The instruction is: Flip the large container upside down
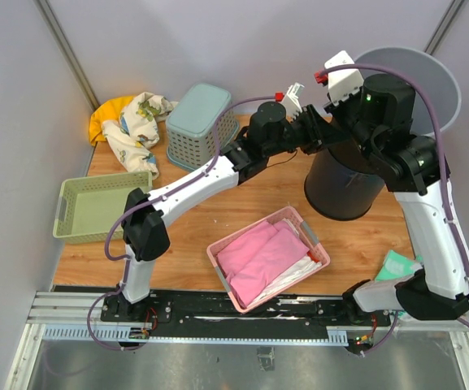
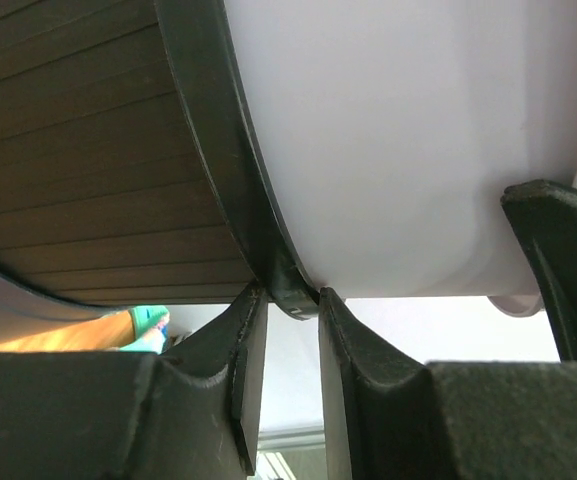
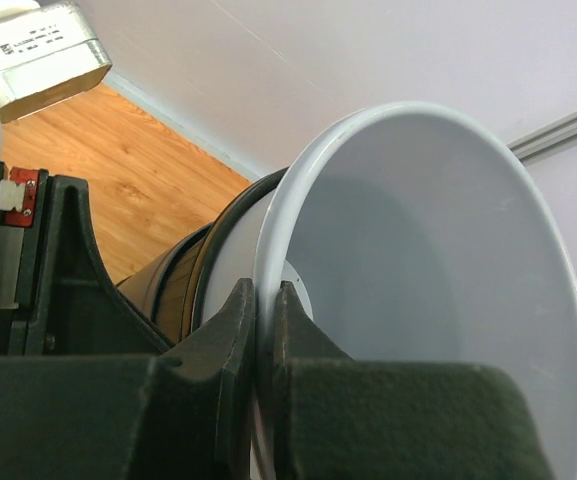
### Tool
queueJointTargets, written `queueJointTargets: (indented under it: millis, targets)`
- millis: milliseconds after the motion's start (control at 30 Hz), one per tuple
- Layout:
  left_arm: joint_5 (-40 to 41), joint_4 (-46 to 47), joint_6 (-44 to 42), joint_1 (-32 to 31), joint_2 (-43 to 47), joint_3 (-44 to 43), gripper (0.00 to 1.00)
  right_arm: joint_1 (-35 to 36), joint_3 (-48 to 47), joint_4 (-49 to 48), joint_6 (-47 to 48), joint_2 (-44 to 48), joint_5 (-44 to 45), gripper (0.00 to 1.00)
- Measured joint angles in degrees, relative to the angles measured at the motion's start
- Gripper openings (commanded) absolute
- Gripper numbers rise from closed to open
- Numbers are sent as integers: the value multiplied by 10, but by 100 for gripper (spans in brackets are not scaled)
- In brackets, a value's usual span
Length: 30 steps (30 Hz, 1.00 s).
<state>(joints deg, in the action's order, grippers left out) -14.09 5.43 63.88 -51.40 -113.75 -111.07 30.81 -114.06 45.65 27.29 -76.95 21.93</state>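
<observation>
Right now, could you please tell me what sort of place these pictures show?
Probably a robot test booth staged for laundry chores: plain walls box in a wooden table, two arms are mounted on a metal rail, and a pink basket holds clothes.

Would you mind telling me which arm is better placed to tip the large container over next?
Probably right: the left gripper pinches the container's black rim, while the right gripper clamps its higher pale rim.

1. You have bare tabletop between the green basket and the pink basket.
2. The pink basket sits close before the large container, crowding its near side.
3. The left arm bars the gap between the large container and the grey-blue basket.
4. The cloth heap fills the far-left corner.
</observation>
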Motion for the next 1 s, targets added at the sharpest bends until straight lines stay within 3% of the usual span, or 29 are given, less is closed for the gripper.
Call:
queueJointTargets:
  millis: [133, 533, 767, 1000]
  targets:
    - [-10, -4, 17, 5, 0, 0, 1, 0, 11, -1, 10, 13, -13, 0]
    - [-69, -3, 44, 75, -3, -4, 0, 5, 17, 54, 60, 51, -66, 0]
    - [-69, -33, 34, 128, -83, -120, 0, 6, 9, 72, 77, 71, -97, 1]
    - [-81, -57, 40, 122, -129, -132, 0, 6, -48, 77, 102, 51, -104, 1]
